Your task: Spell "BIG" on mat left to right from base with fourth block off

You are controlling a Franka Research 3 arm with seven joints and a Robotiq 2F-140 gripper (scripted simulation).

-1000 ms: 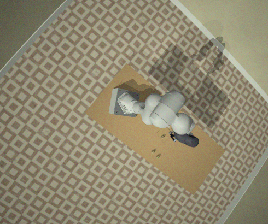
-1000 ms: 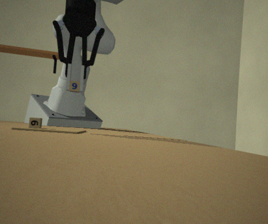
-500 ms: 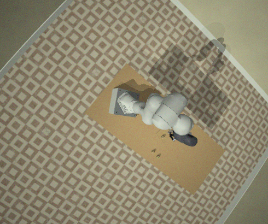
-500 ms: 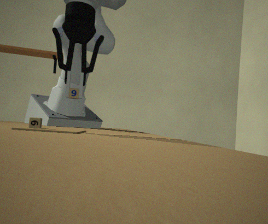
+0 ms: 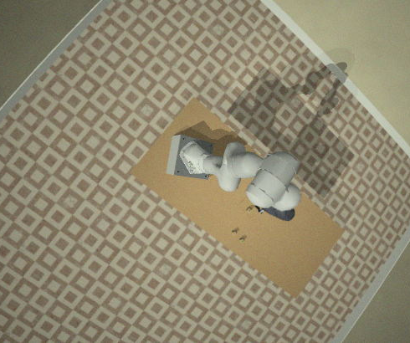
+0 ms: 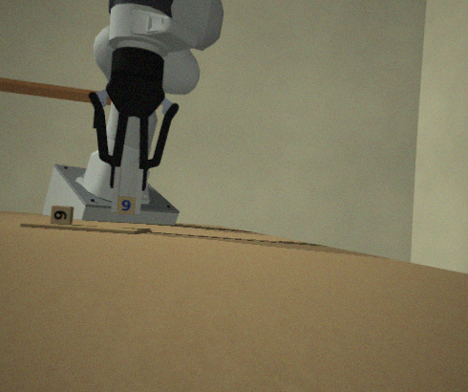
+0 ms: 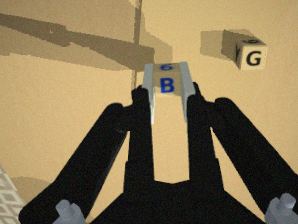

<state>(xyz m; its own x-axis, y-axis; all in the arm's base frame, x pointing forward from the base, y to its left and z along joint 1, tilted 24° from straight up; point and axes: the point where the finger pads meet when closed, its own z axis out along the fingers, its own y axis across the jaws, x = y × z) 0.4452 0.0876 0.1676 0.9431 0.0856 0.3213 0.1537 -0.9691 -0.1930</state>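
Note:
My gripper point(image 7: 166, 75) point(image 6: 127, 190) is shut on a wooden block point(image 7: 166, 83) point(image 6: 126, 205) with a blue B on top. It holds the block low over the thin tan mat point(image 7: 213, 10) point(image 6: 93, 228), near the mat's left edge in the wrist view. A block with a black G point(image 7: 252, 56) point(image 6: 62, 215) point(image 5: 249, 207) lies flat on the mat, to the right of the held block in the wrist view. In the overhead view the arm hides only part of the gripper.
Two more small blocks point(image 5: 235, 230) point(image 5: 242, 238) lie on the brown table point(image 5: 269, 259), away from the mat. The robot's base plate point(image 5: 176, 156) point(image 6: 67, 190) stands at the table's far end. A patterned floor surrounds the table.

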